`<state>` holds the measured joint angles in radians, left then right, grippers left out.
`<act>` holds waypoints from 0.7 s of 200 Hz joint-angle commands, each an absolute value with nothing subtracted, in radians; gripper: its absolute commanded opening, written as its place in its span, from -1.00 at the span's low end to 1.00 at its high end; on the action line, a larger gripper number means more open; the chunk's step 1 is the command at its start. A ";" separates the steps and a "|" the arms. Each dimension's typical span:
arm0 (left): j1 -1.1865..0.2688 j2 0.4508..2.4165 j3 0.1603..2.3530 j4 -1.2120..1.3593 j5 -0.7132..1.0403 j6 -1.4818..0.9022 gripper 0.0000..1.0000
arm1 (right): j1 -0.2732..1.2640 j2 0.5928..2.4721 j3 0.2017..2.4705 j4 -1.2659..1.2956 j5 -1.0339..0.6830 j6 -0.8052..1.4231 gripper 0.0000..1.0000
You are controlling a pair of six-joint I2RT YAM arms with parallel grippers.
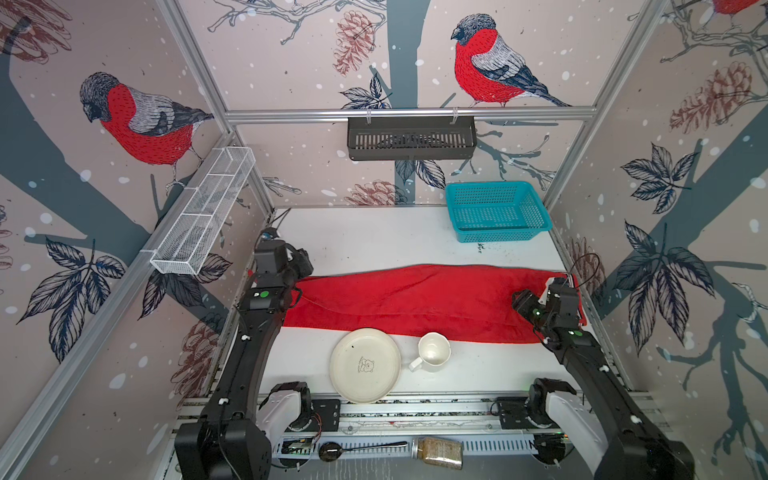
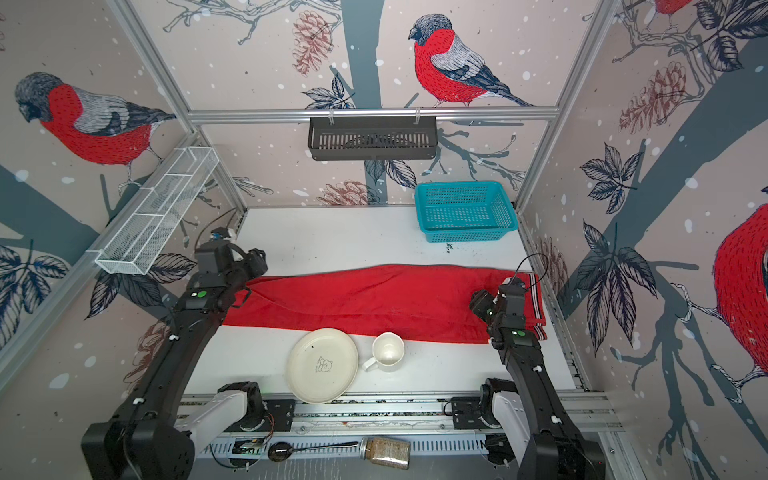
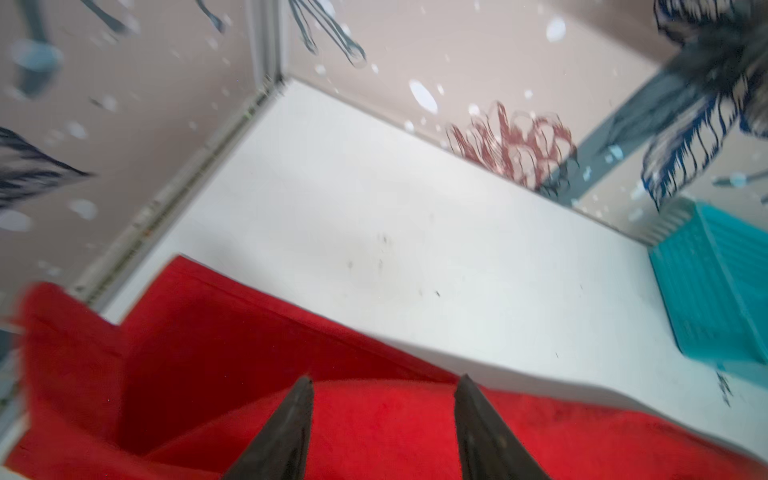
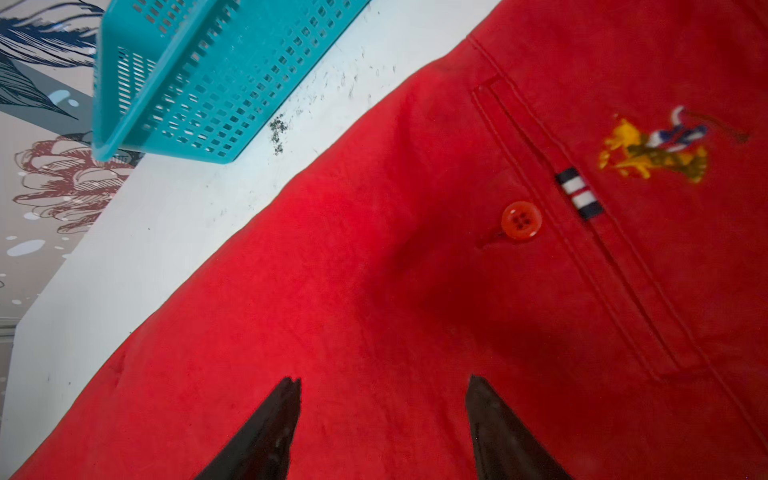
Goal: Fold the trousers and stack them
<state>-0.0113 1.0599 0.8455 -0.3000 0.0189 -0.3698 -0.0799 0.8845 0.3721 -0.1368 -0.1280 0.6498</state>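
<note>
Trousers (image 1: 415, 299) are laid long near basket (image 1: 498, 233), left gripper (image 3: 386, 378) and right gripper (image 4: 382, 379) held apart and empty above; pinching an end for a crosswise fold is judged next.

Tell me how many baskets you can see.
3: a teal basket at the table's far right, a black basket hung on the back rail, a white wire basket on the left rail. None looks hidden.

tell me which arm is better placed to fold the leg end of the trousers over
Left, probably. The left gripper hangs open over the leg end of the trousers. The right gripper, also open, is over the pocket near the waistband, at the far end.
</note>
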 commanded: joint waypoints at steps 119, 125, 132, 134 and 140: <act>-0.133 1.426 0.641 -0.186 0.121 -0.527 -0.44 | -0.048 1.176 0.376 0.000 -0.048 0.640 0.31; -0.135 1.435 0.638 -0.175 0.119 -0.529 -0.45 | -0.048 1.185 0.377 0.004 -0.049 0.640 0.31; -0.135 1.448 0.640 -0.167 0.115 -0.529 -0.47 | -0.048 1.194 0.379 0.007 -0.048 0.640 0.31; -0.135 1.450 0.641 -0.164 0.114 -0.528 -0.47 | -0.047 1.197 0.380 0.009 -0.048 0.640 0.31; -0.135 1.459 0.645 -0.160 0.109 -0.528 -0.48 | -0.048 1.204 0.379 0.013 -0.046 0.641 0.31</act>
<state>-0.1349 1.4326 0.6415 -0.2180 0.1043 -0.5201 -0.0475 1.1790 0.3759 0.0017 -0.0780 0.6476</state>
